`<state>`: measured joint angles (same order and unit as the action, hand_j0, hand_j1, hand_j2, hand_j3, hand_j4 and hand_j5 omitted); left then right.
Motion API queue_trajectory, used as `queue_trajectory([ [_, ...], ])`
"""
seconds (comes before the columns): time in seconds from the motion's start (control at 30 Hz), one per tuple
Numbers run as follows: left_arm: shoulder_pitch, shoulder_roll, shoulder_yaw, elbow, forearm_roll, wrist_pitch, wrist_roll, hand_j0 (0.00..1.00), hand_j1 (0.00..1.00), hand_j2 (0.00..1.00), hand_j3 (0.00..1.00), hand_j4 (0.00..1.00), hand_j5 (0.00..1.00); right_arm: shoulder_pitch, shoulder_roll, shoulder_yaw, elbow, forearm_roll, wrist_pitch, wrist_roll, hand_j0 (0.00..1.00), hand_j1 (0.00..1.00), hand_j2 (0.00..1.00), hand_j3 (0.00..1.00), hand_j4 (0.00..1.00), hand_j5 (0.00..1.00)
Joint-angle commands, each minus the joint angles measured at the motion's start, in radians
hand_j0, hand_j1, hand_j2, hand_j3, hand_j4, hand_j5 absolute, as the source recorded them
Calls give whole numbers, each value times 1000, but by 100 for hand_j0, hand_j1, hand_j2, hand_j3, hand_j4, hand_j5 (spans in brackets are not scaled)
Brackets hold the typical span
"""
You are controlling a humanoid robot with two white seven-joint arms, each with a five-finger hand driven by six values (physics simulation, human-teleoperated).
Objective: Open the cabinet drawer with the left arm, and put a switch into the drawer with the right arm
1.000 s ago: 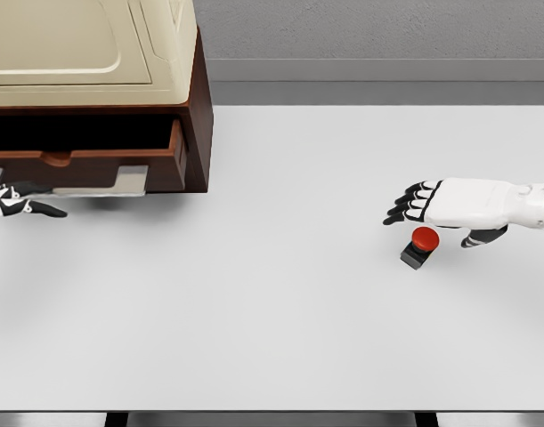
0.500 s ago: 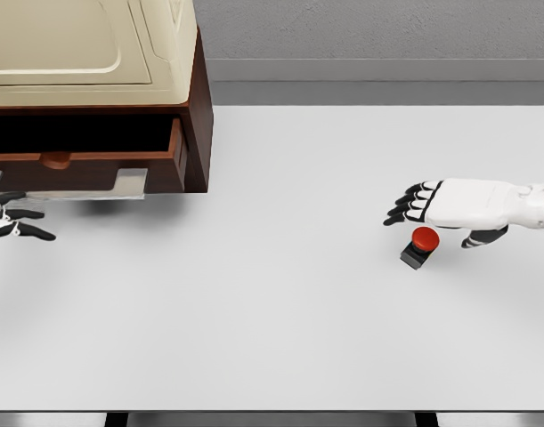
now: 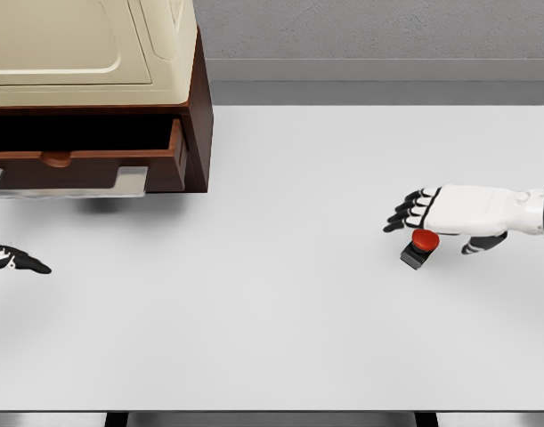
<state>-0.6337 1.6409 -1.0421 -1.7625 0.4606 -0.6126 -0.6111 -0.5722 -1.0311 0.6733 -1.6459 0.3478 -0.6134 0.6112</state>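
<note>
White table [image 3: 280,338] fills the view, and at its far left corner the cabinet [image 3: 120,53] sits with its drawer [image 3: 85,160] pulled out. Left hand [image 3: 9,259] pokes in at the edge, fingers extended, holding nothing. Over right, the right hand [image 3: 441,212] hovers flat, fingers extended, holding nothing, directly above the red-buttoned switch [image 3: 421,245].

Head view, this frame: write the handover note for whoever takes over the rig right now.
Left robot hand: at the left edge, below the drawer, fingers extended, holding nothing.
Right robot hand: open, hovering over the switch, no grasp.
Drawer: pulled out of the cabinet; nothing visible inside from here.
Switch: on the table, right side, far from the drawer.
Done: drawer opened.
Left: grasp the switch, carry it to the drawer, release it.
</note>
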Motion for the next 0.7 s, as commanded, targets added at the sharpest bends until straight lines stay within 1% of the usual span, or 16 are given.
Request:
queue_trajectory([
  [0.0,0,-15,-12,0,9,2,0,100,100,100,100,100,100,0,-1,6,-6,-4,3,0,100,100,100,100,100,100],
  [0.03,5,-21,-13,0,7,2,0,100,100,100,100,100,100,6,0,11,-6,-4,3,0,100,100,100,100,100,100],
  [0.07,22,-41,-13,0,-10,2,0,100,100,100,100,100,100,6,2,12,-6,-4,3,0,100,100,100,100,100,100],
  [0.13,29,-82,-26,0,-54,2,0,100,100,100,100,100,100,6,9,11,-6,-4,3,0,100,100,100,100,100,100],
  [0.23,40,-115,-27,1,-85,2,0,100,100,100,100,100,100,6,13,11,-5,-4,3,0,100,100,100,100,100,100],
  [0.33,43,-115,-27,0,-86,2,0,100,100,100,100,100,100,6,14,11,-2,-4,3,0,100,100,100,100,100,100],
  [0.4,43,-110,-27,1,-86,2,0,100,100,100,100,100,100,8,14,11,3,-4,3,0,97,97,97,97,97,97],
  [0.67,42,-107,-29,5,-86,2,0,100,100,100,100,100,100,20,29,12,23,7,3,0,97,97,97,97,97,97],
])
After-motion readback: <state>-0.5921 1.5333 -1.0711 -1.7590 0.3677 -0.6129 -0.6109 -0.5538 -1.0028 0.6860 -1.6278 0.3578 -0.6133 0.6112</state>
